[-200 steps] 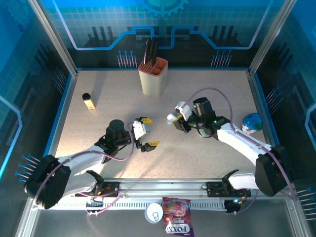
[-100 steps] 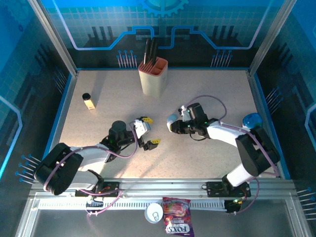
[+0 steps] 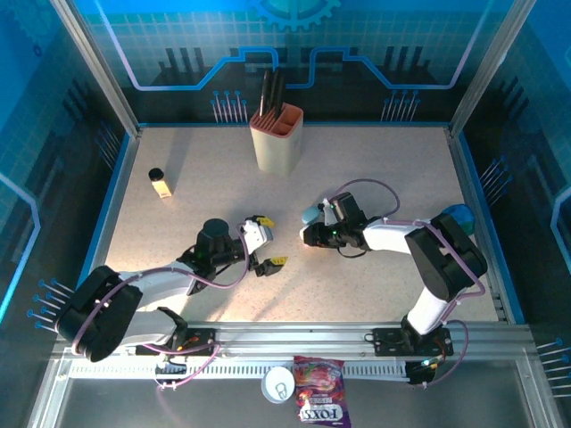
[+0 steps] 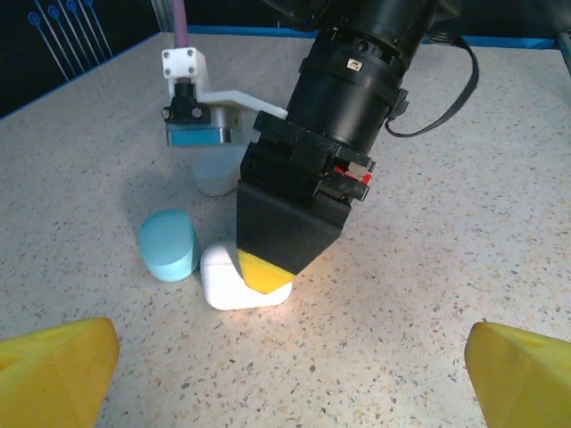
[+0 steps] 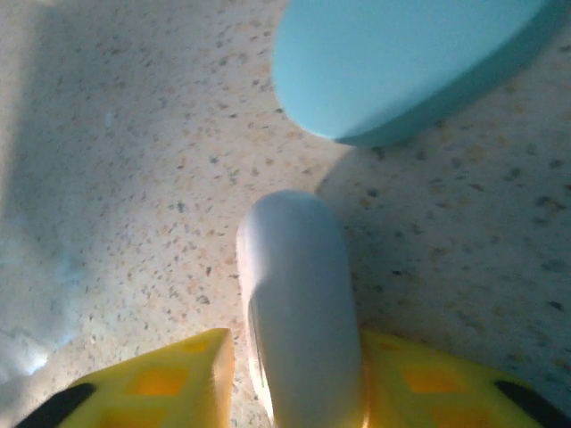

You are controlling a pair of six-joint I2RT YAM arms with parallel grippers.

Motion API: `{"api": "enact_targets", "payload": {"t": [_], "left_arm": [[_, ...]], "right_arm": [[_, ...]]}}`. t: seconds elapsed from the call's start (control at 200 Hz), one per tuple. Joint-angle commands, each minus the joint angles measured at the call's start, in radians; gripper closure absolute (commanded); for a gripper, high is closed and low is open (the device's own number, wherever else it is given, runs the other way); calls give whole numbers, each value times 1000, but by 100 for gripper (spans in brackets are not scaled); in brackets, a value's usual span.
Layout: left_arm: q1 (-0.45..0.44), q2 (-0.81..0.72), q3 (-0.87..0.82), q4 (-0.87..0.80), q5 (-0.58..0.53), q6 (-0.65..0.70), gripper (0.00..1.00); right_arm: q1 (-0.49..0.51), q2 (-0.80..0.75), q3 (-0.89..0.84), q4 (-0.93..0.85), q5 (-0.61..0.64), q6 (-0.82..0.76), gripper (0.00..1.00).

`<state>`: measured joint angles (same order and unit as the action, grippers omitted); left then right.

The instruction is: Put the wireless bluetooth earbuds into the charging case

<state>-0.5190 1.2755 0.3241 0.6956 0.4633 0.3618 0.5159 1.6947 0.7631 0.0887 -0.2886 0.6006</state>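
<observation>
the right pincer points down onto the speckled desk, a small white rounded plastic earbud piece between its yellow fingers; whether it grips cannot be told. a pale teal rounded plastic piece lies just beside. the left pincer gapes wide, released.

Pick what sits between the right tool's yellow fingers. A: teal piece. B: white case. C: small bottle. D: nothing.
B: in the right wrist view the white case lies between the fingers of the right tool, the teal piece beyond them.
</observation>
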Motion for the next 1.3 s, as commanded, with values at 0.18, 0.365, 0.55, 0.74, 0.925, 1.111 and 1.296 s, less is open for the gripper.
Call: {"api": "enact_targets", "payload": {"t": [0.18,0.365,0.55,0.74,0.925,1.111,1.296], "left_arm": [[20,-117,100,-167,-323,-163,1],[83,-244,113,-271,-533,-201,1],[194,-277,89,-250,-571,-249,1],[295,-222,52,-197,-589,-290,1],[372,-142,9,-112,-573,-313,1],[431,-13,-13,27,-533,-352,1],[462,61,37,32,-505,-355,1]], "right_arm": [[-39,-201,61,-182,173,-240,23],[-115,-395,61,-256,309,-407,7],[-203,-555,37,-197,437,-545,0],[-296,-626,-67,-10,515,-602,0],[-348,-571,-230,237,540,-664,0],[-411,-448,-394,610,431,-656,0],[-479,-294,-407,760,323,-590,0]]}}
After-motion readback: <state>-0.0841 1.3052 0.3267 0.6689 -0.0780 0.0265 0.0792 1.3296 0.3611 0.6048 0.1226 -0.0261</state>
